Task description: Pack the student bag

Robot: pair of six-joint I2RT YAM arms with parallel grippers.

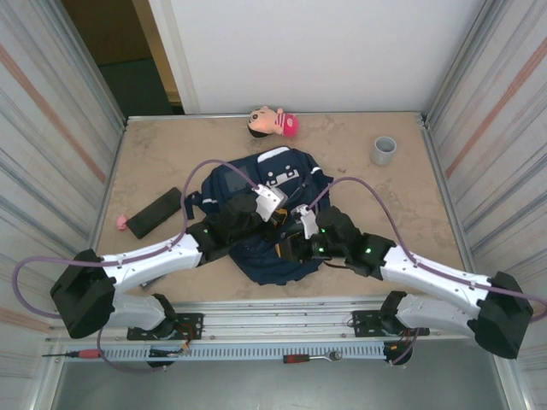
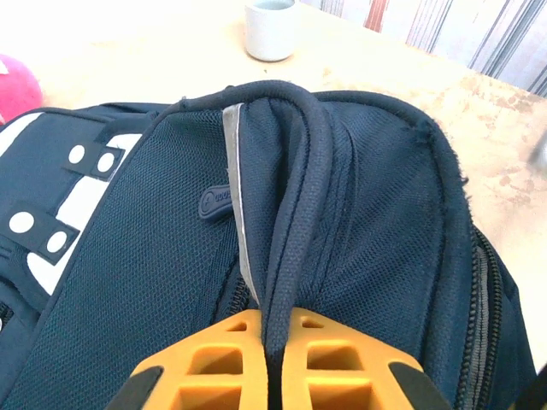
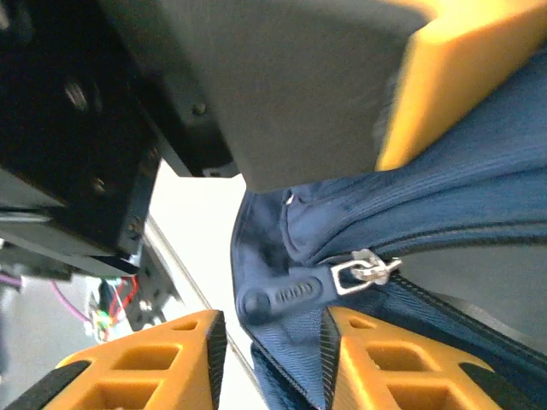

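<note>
The student bag (image 1: 282,171) lay in the middle of the tabletop (image 1: 444,171), just in front of both arms. The left end effector (image 2: 275,342) was closed on the dark corded rim (image 2: 295,196) of the bag and held that edge up in a ridge. The right end effector (image 3: 273,359) had its fingers parted, with the rubber zip pull (image 3: 282,296) between them but not pinched. The metal slider (image 3: 369,271) sat just beyond the pull.

The step in hand looked like working the zip to get the bag open for packing. A doll (image 1: 273,122), a grey cup (image 1: 384,150) and a black case (image 1: 154,212) lay outside the bag on the tabletop.

The next move probably called for the right fingers to close squarely on the pull. They would then draw it along the track while the left grip held the fabric taut. The pull was small and loose, so it could slip.
</note>
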